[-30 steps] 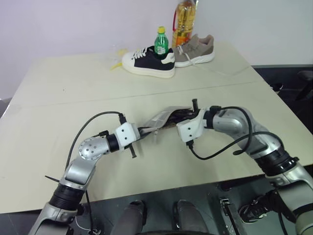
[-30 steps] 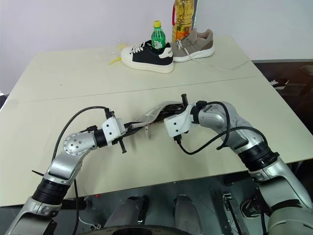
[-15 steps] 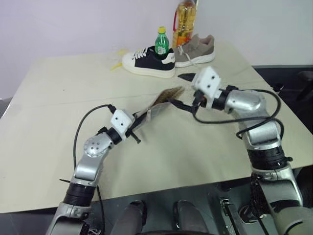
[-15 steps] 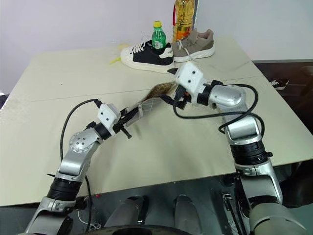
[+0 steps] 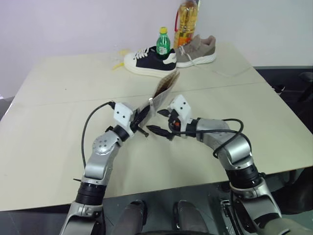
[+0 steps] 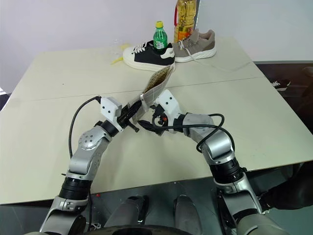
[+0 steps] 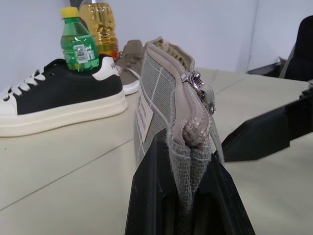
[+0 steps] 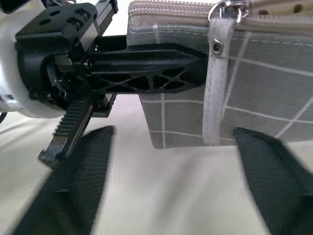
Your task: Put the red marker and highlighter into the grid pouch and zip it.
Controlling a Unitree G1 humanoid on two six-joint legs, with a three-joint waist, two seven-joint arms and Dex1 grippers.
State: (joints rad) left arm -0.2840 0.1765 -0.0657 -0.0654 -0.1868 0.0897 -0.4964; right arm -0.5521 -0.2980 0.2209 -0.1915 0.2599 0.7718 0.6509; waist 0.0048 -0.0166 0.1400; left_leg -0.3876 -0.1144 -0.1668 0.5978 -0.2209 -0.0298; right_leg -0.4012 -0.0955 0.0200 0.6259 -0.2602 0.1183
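Observation:
The grid pouch (image 5: 165, 86), grey with white lines, is held up off the table and slants up and away. My left gripper (image 5: 143, 119) is shut on its lower corner, and in the left wrist view the fabric is pinched between the black fingers (image 7: 146, 196). The zipper slider and its pale pull strap (image 8: 214, 88) sit close to that held corner. My right gripper (image 8: 171, 186) is open just to the right of the pouch, its fingers (image 8: 73, 196) spread either side of the strap without touching it. The red marker and the highlighter are out of view.
At the far edge of the beige table (image 5: 58, 112) stand a black-and-white sneaker (image 5: 149, 61) holding a green bottle (image 5: 162, 43), a grey sneaker (image 5: 195, 50) and a yellow oil bottle (image 5: 187, 19). A small yellow scrap (image 5: 116, 64) lies left of the shoes.
My right gripper left the pouch's far end, rolled over and swung left beside the pouch, near my left gripper. My left gripper tipped the pouch more upright.

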